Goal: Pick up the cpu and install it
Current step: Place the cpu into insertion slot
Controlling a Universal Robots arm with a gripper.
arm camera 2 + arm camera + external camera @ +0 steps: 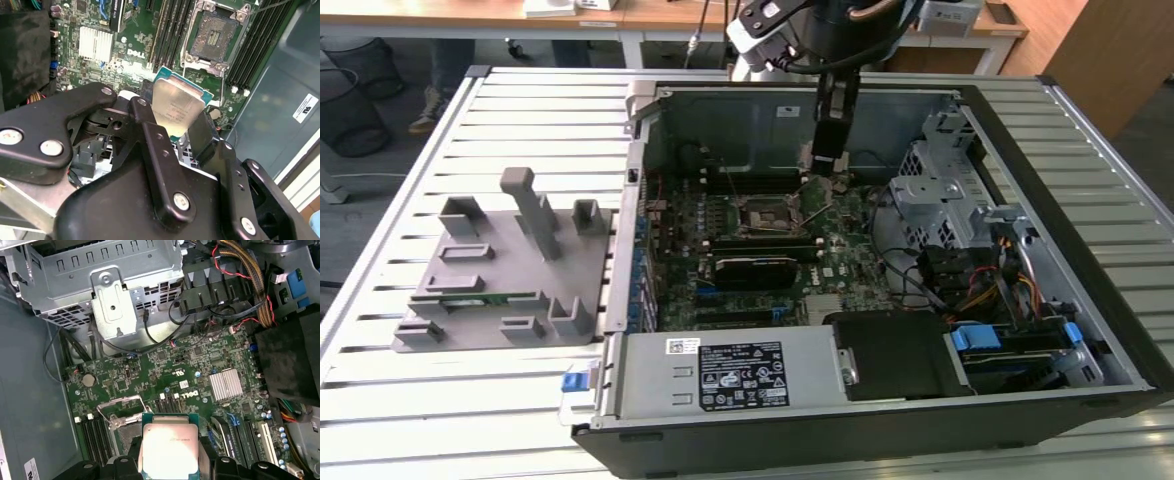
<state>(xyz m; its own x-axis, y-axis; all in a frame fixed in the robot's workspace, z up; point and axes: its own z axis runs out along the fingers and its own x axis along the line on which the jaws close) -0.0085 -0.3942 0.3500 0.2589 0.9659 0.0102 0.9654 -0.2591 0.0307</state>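
The cpu (177,107) is a small square chip with a silvery top plate and a green rim. My gripper (172,117) is shut on it, one black finger (150,132) on each side. In the first wrist view the cpu (170,447) hangs above the green motherboard (200,365), partly over the open socket (120,422). In the second wrist view the silver-framed socket (215,37) lies a short way beyond the chip. In the exterior view the gripper (827,165) reaches down into the open computer case (1067,300), just to the exterior view's right of the socket (758,215).
A grey fixture (494,270) with a green memory stick (474,298) lies on the slatted table at the exterior view's left. Inside the case are a metal drive cage (941,180), cable bundles (250,285), a finned heatsink (226,384) and the power supply (734,375).
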